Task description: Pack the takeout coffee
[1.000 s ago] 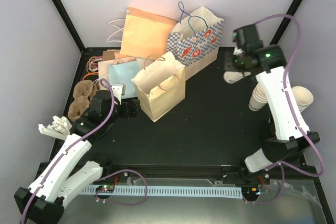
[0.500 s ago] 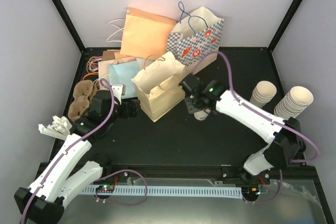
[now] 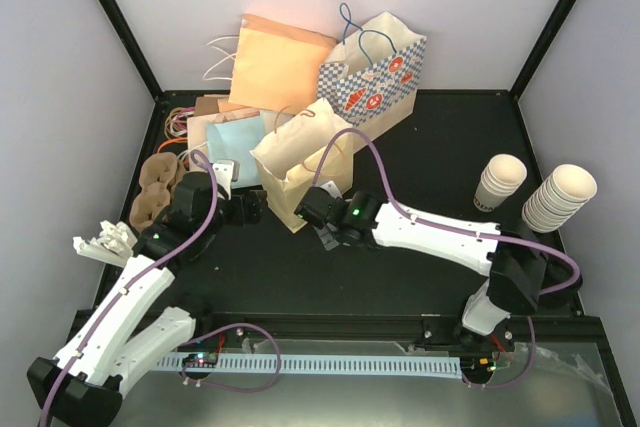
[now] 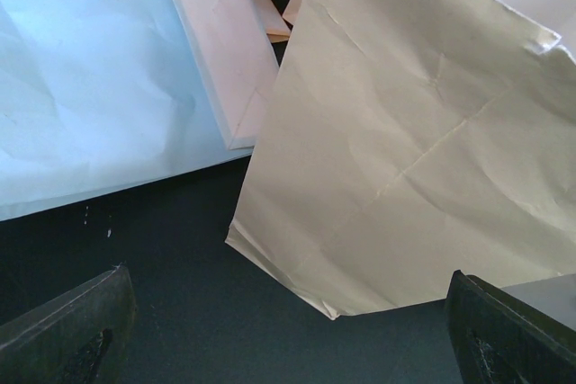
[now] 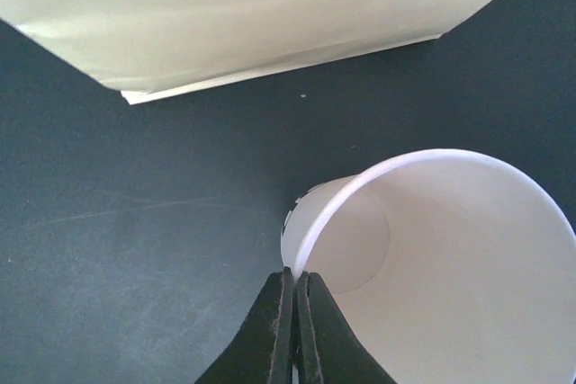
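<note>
Right gripper (image 5: 294,278): fingers pinched together on the rim wall of the paper cup (image 5: 450,267).
Paper cup: held by the rim, open mouth toward the wrist camera — just beside the bottom edge of the cream bag (image 5: 225,6), over the dark surface (image 5: 135,222).
Left gripper (image 4: 288,348): fingers wide apart — facing the cream bag's lower corner.

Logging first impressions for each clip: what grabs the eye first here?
The right gripper pinches the rim of a lidless white paper cup, by the foot of the standing cream paper bag on the table. Behind it, a pile of bags crowds the back left corner.
</note>
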Robot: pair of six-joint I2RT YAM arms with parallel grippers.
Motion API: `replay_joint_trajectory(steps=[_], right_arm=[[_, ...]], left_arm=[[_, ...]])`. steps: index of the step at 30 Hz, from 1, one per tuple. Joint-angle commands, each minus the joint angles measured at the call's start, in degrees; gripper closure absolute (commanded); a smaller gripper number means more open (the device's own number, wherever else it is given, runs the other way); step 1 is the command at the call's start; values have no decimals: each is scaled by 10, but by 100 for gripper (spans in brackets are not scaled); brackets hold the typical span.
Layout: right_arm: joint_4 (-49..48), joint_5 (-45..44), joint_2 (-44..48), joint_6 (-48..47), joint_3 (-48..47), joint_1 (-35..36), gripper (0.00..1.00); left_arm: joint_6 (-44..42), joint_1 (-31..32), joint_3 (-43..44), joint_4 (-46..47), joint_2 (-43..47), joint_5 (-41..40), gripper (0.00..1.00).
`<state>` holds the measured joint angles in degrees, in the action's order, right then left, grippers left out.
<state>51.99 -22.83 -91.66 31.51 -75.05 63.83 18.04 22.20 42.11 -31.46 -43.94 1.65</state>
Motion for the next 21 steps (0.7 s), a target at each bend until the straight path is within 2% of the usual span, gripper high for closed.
replay_joint_trajectory(steps=[1,7,10,11,12,14,21], right_arm=[[-18,-12,-23,13,-16,13,98],[-13,-18,-42,18,-14,26,97],[-13,-18,-41,18,-13,27,93],[-13,-18,-40,18,-13,27,90],[-13,-20,-38,18,-14,27,83],[-14,-21,-34,16,-14,27,74],[19,-51,-15,20,-42,27,72]], left_arm=[[-1,-2,-4,3,3,8,3],[-1,-2,-4,4,1,9,4],[-2,-2,-4,5,2,8,3],[-2,-2,-4,5,2,8,3],[-1,-2,-4,4,2,8,3],[-2,-2,-4,3,2,8,3],[-1,-2,-3,-1,6,6,3]])
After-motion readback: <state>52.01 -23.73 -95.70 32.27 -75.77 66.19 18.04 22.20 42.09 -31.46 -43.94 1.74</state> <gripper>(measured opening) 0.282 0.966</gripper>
